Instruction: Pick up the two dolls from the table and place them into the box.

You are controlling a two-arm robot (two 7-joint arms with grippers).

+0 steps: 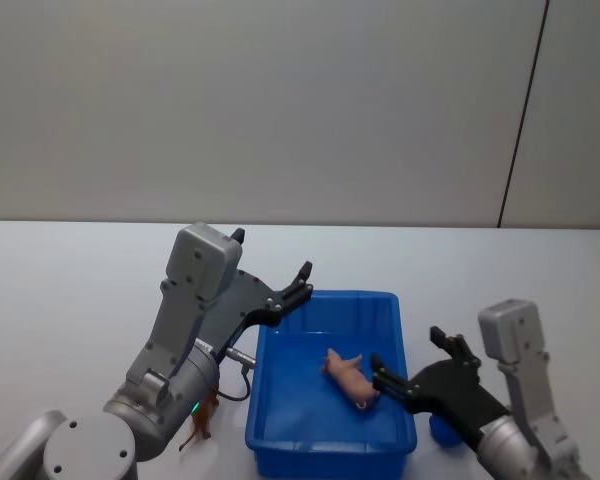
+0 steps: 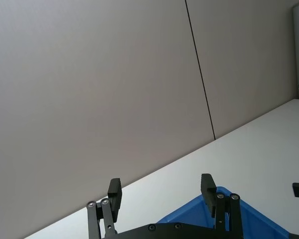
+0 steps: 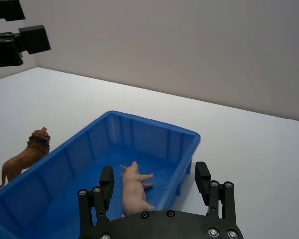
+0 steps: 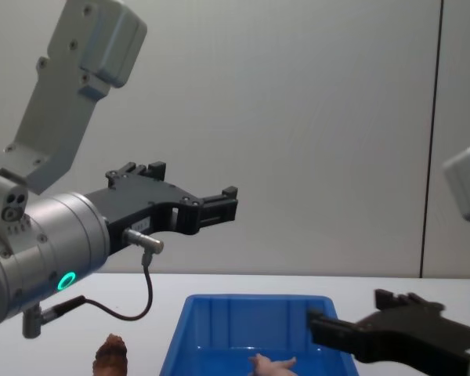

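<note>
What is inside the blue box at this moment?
One pink doll lies on its side on the box floor. The open right gripper covers part of the floor beside it. The brown doll stands outside.

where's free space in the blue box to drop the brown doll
Bare floor in the box between its left wall and the pink doll. Crowded on the right: that doll lies there with the right gripper open close by.

The space behind the white table is closed off by a plain, matt grey wall. The wall is divided by one thin dark seam, run from top to bottom toward the right side. The far edge of the table is met by the wall in a straight horizontal line. Both surfaces are lit evenly.
</note>
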